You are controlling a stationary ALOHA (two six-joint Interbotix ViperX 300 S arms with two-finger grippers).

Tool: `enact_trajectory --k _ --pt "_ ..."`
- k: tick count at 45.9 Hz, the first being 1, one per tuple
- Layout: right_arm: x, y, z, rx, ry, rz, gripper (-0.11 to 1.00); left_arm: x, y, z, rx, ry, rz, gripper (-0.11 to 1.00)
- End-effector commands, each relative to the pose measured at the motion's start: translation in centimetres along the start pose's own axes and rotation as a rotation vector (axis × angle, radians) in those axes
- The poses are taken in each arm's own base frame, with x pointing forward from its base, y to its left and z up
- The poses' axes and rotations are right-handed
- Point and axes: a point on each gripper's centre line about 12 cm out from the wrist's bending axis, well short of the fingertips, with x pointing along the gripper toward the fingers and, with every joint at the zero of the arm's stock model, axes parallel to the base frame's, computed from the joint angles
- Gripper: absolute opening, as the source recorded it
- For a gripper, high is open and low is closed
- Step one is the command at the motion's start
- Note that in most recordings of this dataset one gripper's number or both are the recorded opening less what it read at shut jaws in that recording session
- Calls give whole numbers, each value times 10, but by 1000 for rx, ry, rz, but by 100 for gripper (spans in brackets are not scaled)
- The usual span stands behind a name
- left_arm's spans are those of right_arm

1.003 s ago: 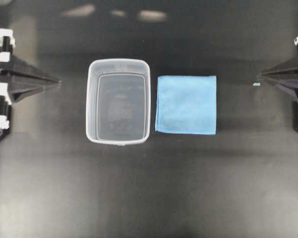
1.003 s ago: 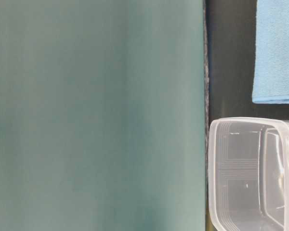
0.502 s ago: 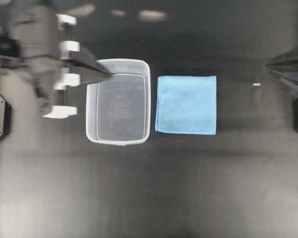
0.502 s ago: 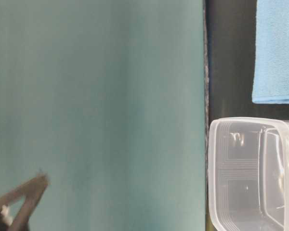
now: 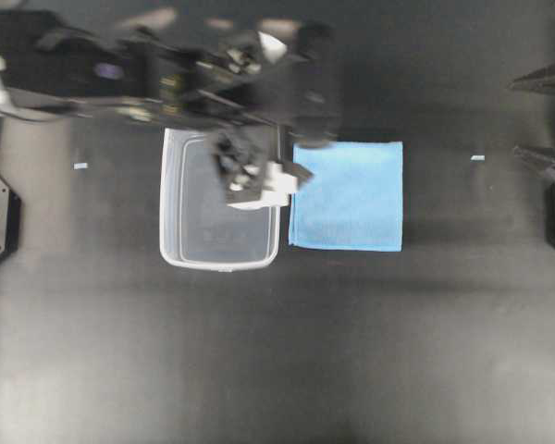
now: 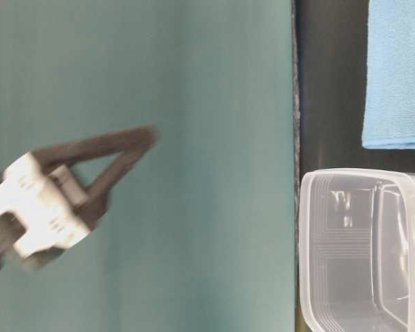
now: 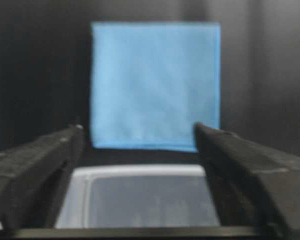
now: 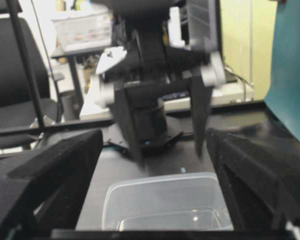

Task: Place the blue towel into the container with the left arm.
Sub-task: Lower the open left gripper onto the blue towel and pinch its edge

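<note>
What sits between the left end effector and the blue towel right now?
Nothing visible on the towel. The open left end effector hangs over the container, whose far rim lies between it and the cloth; the container itself holds nothing.

A black worktop (image 5: pixel 277 351) carries two tiny pale scraps (image 5: pixel 80 166) (image 5: pixel 478 158), well apart. A teal wall (image 6: pixel 194 83) stands alongside; a black office chair (image 8: pixel 10 65) shows behind.

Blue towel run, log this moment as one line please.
phase: approach | left hand: open, above container | blue towel: flat on table beside container, untouched | right hand: open, away
</note>
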Motion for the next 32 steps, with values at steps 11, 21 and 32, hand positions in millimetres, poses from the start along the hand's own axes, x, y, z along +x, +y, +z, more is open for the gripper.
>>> enact_trajectory --k 11,21,32 --pt "-1 0 9 12 -31 0 80 98 -11 4 49 135 -26 90" --pt "-1 0 9 12 -28 0 80 154 -12 -26 66 234 -38 90" --pt "-1 0 9 14 -29 0 80 185 -18 -43 73 252 -46 90"
